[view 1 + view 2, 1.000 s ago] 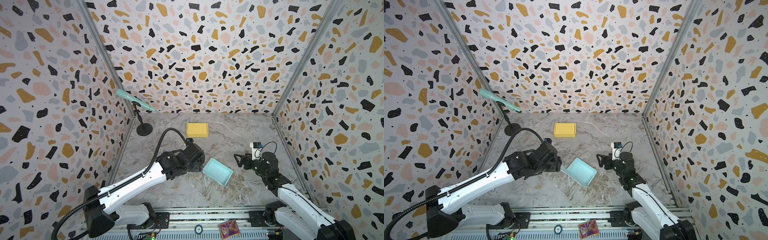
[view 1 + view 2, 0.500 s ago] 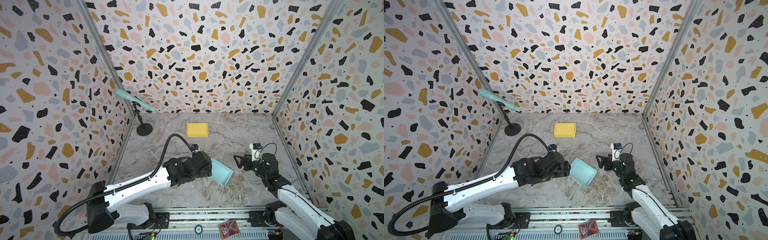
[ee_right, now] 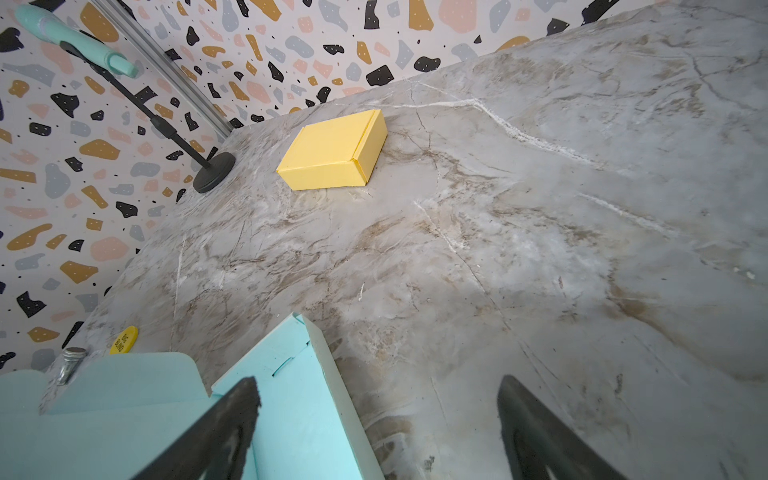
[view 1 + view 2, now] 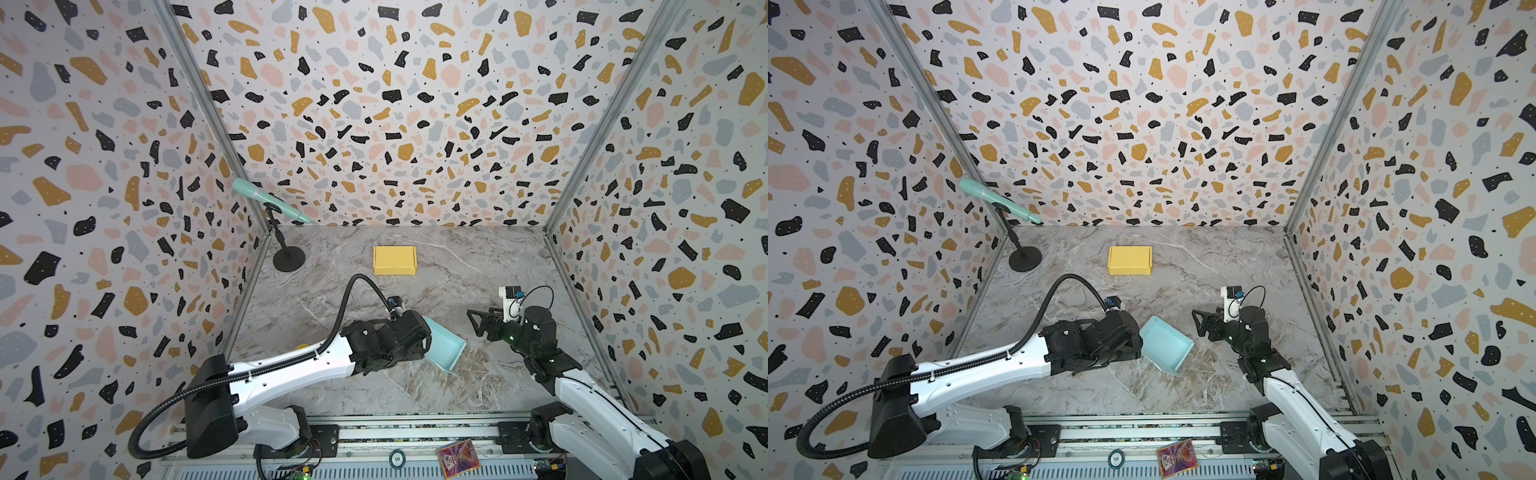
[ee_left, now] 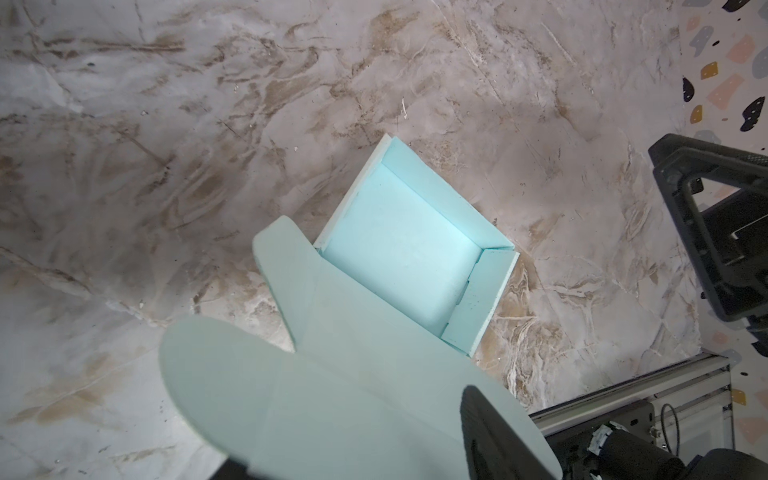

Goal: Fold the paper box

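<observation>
Teal box is seen on the counter, front centre, turned diagonally, between the 2 arms. The tray is formed, with low side walls stood up. The lid is not shut over the tray. It is raised toward the left wrist camera, and 2 rounded tabs are seen along 1 of its edges.

Left gripper is placed at the lid side of the box and is mostly hidden under its own wrist in both top views. In the left wrist view, 1 finger is seen lying over the lid. The other is covered by the paper, so it cannot be told whether the fingers are clamped on the lid.

Right gripper is held near the opposite side of the box, and a gap is seen between them in both top views. Its fingers are spread wide apart, pointed toward the middle of the counter.

A closed yellow box is seen at back centre, well apart from the teal one. A mic is held tilted on a stand in the back left corner. A yellow token is seen on the counter beside the left arm.
</observation>
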You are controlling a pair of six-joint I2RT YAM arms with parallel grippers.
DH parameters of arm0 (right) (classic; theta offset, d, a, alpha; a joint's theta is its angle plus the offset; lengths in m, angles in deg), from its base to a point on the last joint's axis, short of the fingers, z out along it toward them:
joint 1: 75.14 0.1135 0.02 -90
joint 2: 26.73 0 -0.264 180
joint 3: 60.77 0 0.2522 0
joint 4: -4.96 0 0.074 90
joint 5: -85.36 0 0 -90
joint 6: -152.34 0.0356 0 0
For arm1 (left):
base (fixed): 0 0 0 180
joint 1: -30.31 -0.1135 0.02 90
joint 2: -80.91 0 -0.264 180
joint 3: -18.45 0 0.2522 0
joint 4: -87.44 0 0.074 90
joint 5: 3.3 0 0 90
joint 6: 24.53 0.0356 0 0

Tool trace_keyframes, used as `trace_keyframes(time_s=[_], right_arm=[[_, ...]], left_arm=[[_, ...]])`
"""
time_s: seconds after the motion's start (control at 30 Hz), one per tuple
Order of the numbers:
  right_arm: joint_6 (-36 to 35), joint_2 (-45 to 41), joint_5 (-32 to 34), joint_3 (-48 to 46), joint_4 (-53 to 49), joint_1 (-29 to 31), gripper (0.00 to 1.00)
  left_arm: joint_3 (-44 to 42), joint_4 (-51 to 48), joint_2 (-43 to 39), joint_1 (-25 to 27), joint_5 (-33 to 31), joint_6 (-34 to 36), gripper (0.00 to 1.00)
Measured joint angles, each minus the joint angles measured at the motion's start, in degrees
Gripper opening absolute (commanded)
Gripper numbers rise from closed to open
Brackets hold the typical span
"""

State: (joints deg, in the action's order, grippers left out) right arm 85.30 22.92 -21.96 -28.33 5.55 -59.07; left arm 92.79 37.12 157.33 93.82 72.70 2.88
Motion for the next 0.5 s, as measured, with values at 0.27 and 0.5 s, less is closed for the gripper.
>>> trace_keyframes(time_s=[0.27, 0.5], right_arm=[[-0.17, 0.0, 0.17, 0.0, 0.0, 0.0, 0.91], [-0.26, -0.79, 0.44, -0.59, -0.02, 0.0, 0.91]], left_arm=[[0.0, 0.68, 0.02, -0.13, -0.07, 0.2, 0.33], [0.0, 0.68, 0.07, -1.22, -0.07, 0.83, 0.18]])
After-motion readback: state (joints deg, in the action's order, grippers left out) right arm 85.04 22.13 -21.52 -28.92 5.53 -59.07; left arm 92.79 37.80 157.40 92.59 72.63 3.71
